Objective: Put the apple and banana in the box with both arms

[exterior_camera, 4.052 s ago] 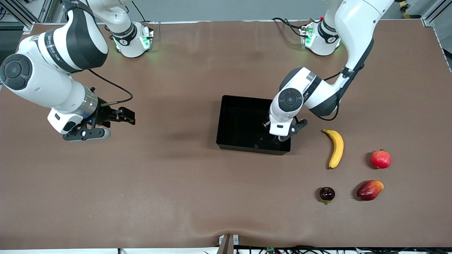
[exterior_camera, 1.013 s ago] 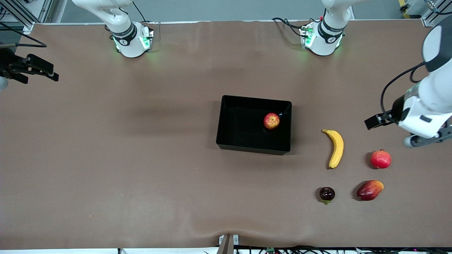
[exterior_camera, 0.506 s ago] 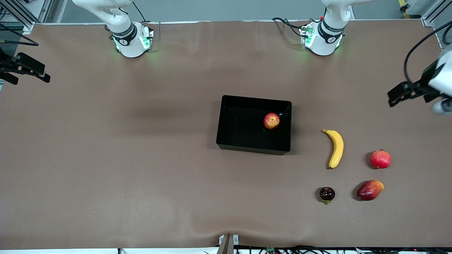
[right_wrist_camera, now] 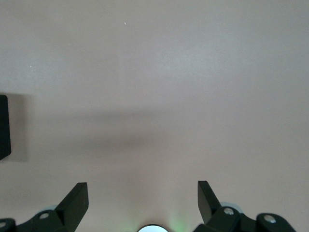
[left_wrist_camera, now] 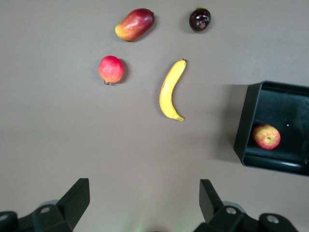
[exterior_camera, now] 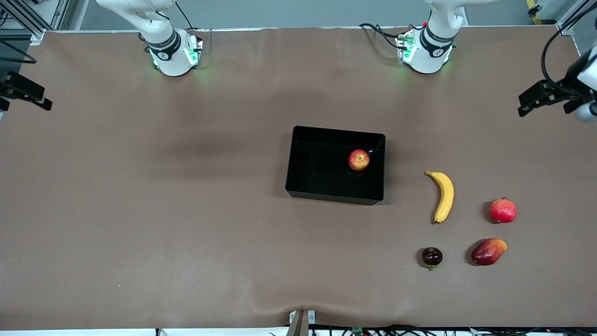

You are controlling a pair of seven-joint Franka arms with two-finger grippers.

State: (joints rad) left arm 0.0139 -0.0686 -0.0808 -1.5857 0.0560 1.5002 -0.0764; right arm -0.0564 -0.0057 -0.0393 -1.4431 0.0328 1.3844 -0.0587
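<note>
Across the brown desk (exterior_camera: 186,210) in the front view, the black box (exterior_camera: 298,161) sits mid-desk with the apple (exterior_camera: 358,160) inside, near the wall toward the left arm's end. Banana (exterior_camera: 443,195) lies on the desk just outside that wall, not touching the box. Beside the banana, toward the left arm's end: pomegranate (exterior_camera: 503,210). Nearer the camera: mango (exterior_camera: 488,251) and a dark round fruit (exterior_camera: 432,256), all apart from each other. Left hand (exterior_camera: 555,100) hangs high at the left arm's end of the desk, holding nothing seen here; right hand (exterior_camera: 18,91) is at the right arm's edge, mostly cut off.

Left wrist view: left hand (left_wrist_camera: 145,205) spread wide, fingers (left_wrist_camera: 77,198) well apart, nothing between them, over bare desk. Banana (left_wrist_camera: 170,92), pomegranate (left_wrist_camera: 111,69), mango (left_wrist_camera: 134,24) and dark fruit (left_wrist_camera: 199,19) all show in the open, nothing covering them. Box (left_wrist_camera: 248,125) is partly in frame with the apple (left_wrist_camera: 266,137) resting in it by the wall.

Right wrist view: right hand (right_wrist_camera: 143,200) also spread wide and empty, fingers (right_wrist_camera: 76,199) over bare desk. Only a sliver of the box (right_wrist_camera: 4,126) shows at the edge.
</note>
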